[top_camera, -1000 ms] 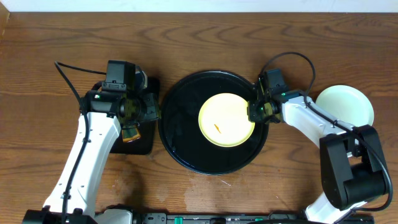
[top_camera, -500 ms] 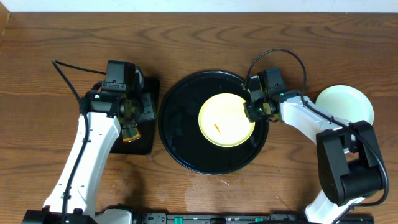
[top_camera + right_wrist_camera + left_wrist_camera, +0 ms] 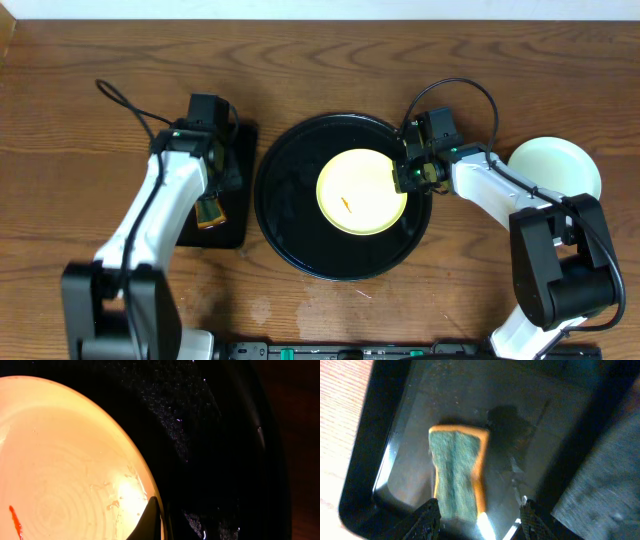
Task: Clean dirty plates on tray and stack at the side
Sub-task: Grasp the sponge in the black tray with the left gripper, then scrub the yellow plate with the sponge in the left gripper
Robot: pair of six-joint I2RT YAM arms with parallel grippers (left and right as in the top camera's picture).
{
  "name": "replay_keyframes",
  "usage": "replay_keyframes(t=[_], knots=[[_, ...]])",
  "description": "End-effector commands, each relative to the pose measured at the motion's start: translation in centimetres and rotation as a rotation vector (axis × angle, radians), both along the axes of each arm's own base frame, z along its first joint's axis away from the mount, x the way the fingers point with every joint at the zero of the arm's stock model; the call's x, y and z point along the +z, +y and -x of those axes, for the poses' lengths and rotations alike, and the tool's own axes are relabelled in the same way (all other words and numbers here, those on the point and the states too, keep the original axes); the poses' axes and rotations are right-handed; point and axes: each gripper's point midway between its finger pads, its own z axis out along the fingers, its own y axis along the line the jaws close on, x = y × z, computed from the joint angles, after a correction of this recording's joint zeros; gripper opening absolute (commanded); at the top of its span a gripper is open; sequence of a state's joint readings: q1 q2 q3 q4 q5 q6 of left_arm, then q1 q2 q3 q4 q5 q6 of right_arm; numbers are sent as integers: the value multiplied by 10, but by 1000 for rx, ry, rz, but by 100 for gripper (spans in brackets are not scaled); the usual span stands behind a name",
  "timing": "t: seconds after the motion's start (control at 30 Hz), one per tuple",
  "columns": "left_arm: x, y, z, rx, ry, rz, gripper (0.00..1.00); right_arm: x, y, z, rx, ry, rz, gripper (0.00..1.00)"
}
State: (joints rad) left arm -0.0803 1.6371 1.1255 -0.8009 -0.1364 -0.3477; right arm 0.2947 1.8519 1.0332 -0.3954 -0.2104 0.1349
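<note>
A pale yellow plate (image 3: 360, 192) with a small orange smear lies in the round black tray (image 3: 300, 225). My right gripper (image 3: 405, 178) is at the plate's right rim, and in the right wrist view one finger (image 3: 150, 520) rests inside the plate (image 3: 65, 460) with the rim pinched against the dark tray (image 3: 215, 435). A light mint plate (image 3: 556, 170) sits on the table at the far right. My left gripper (image 3: 480, 520) is open over a green and orange sponge (image 3: 457, 475); in the overhead view it (image 3: 218, 180) hovers just above the sponge (image 3: 208, 212).
The sponge lies in a narrow black rectangular tray (image 3: 232, 232) left of the round tray. The rectangular tray's rim (image 3: 365, 450) borders wooden table. Both arms' cables arc above them.
My left arm has swung and turned over the rectangular tray. My right gripper closed on the yellow plate's rim, and the plate shifted slightly left.
</note>
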Motion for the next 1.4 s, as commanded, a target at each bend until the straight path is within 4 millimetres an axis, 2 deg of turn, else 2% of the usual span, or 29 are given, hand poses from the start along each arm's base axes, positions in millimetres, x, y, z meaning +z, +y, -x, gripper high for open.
replay_keyframes(t=[0.0,0.1,0.17,0.3,0.37,0.43,0.5,0.73,0.83,0.87,0.93,1.03,1.3,1.37], knots=[[-28,21,6,67,82,-42,55,-27,-19,14,-57,76,92,1],[-52,29,11,97,153,-16,55,-27,-19,14,-56,78,92,1],[-69,26,14,76,201,42,50,-27,-19,14,-56,78,92,1],[-91,8,15,-4,247,189,19,-27,-19,14,-56,78,92,1],[-96,-1,15,-60,255,243,8,-27,-19,14,-56,77,92,1],[-95,-2,14,-100,256,252,8,-27,-19,14,-56,78,92,1],[-86,-2,10,-106,240,249,7,-27,-19,14,-56,78,92,1],[-22,-1,-14,-125,75,230,9,-27,-19,14,-56,78,92,1],[-6,-1,-15,-129,31,225,36,-27,-19,14,-56,78,92,1],[-4,-1,-13,-129,32,225,40,-27,-19,14,-56,78,92,1],[-5,-1,-10,-127,47,226,47,-27,-19,14,-56,78,92,1],[-16,-2,-3,-120,79,231,49,-27,-19,14,-56,78,92,1],[-64,-11,21,-128,160,240,49,-27,-19,14,-56,77,92,1],[-74,-14,26,-139,180,241,45,-27,-19,14,-56,77,92,1]])
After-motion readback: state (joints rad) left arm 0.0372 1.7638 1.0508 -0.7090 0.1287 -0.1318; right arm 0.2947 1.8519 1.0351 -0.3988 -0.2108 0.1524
